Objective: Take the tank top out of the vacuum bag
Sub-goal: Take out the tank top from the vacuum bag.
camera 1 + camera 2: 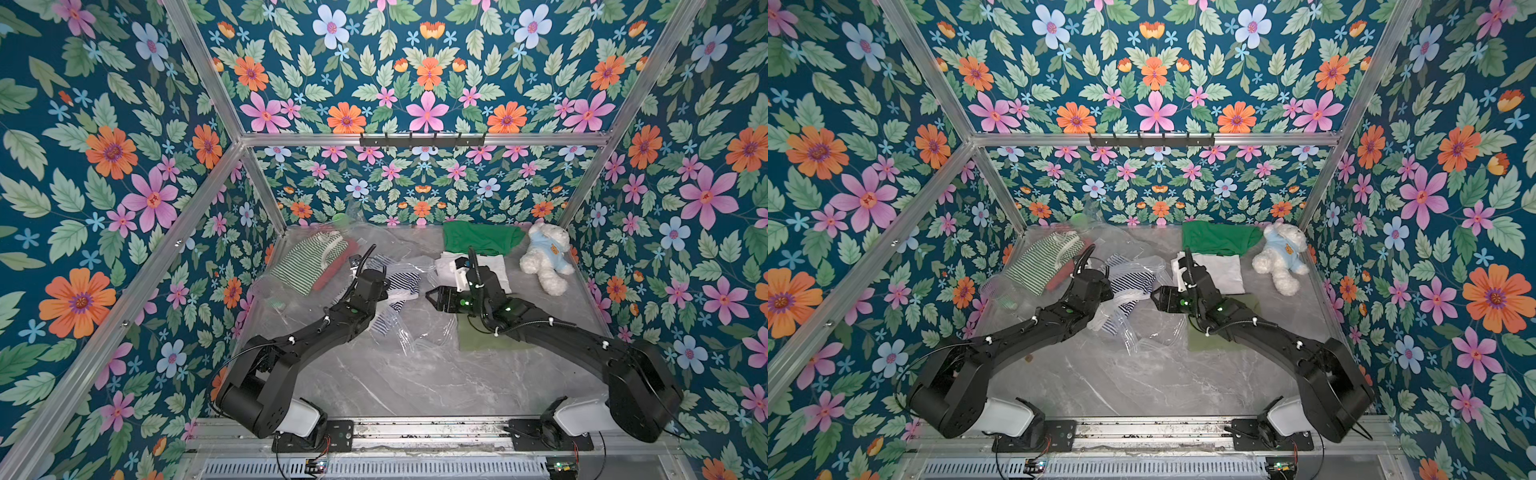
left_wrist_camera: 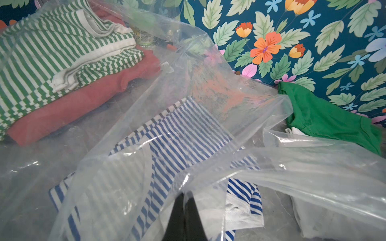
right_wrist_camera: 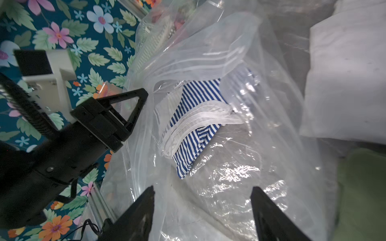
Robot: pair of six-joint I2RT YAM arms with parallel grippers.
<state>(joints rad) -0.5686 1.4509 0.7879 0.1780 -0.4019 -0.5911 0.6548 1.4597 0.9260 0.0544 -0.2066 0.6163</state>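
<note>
The vacuum bag (image 1: 415, 336) is a big clear, crinkled sheet of plastic across the middle of the table, seen in both top views. Inside it lies the tank top (image 1: 405, 282), blue-and-white striped with white trim, also clear in the right wrist view (image 3: 198, 100) and the left wrist view (image 2: 167, 133). My left gripper (image 2: 186, 195) is shut on an edge of the bag's plastic, holding it up just beside the tank top. My right gripper (image 3: 203, 188) stands open over the bag's plastic, a short way from the tank top, with nothing between its fingers (image 1: 430, 300).
A green-and-white striped garment (image 1: 303, 262) on a red one lies under clear plastic at the far left. A green shirt (image 1: 478, 237), a folded white cloth (image 1: 494, 270), a white teddy bear (image 1: 544, 257) and an olive cloth (image 1: 478, 336) occupy the right side.
</note>
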